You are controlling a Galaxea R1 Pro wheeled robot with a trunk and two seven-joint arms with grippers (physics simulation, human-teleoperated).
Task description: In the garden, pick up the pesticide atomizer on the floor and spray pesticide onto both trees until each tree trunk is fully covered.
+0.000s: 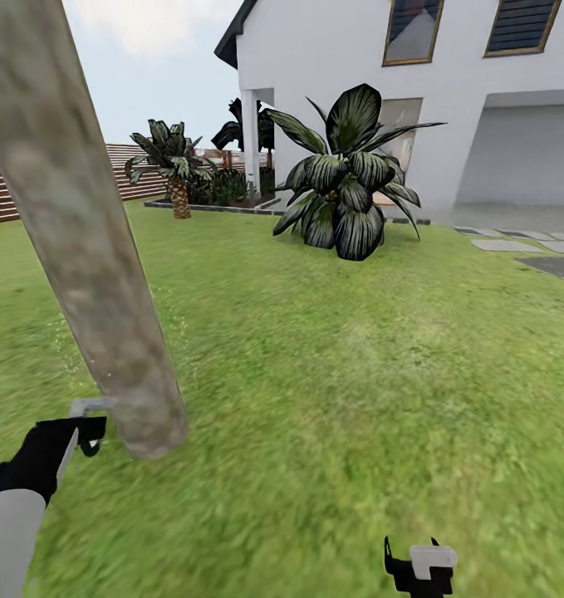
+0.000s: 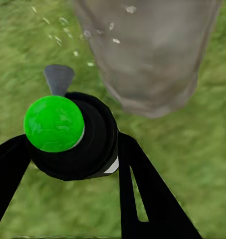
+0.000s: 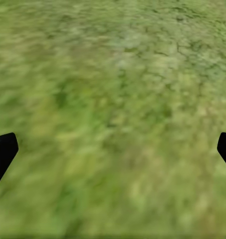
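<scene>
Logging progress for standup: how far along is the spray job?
Done: the atomizer is off the grass, clamped in the left gripper. In hand: aimed at the near tree trunk, white specks on and around its base. Left: fuller coverage of this trunk, and the second tree. Right gripper open, idle.

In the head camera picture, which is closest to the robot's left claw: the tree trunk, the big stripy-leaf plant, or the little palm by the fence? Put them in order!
From the left claw:
1. Tree trunk, right beside it.
2. Big stripy-leaf plant, across the lawn near the house.
3. Little palm, farthest back, by the fence.
</scene>
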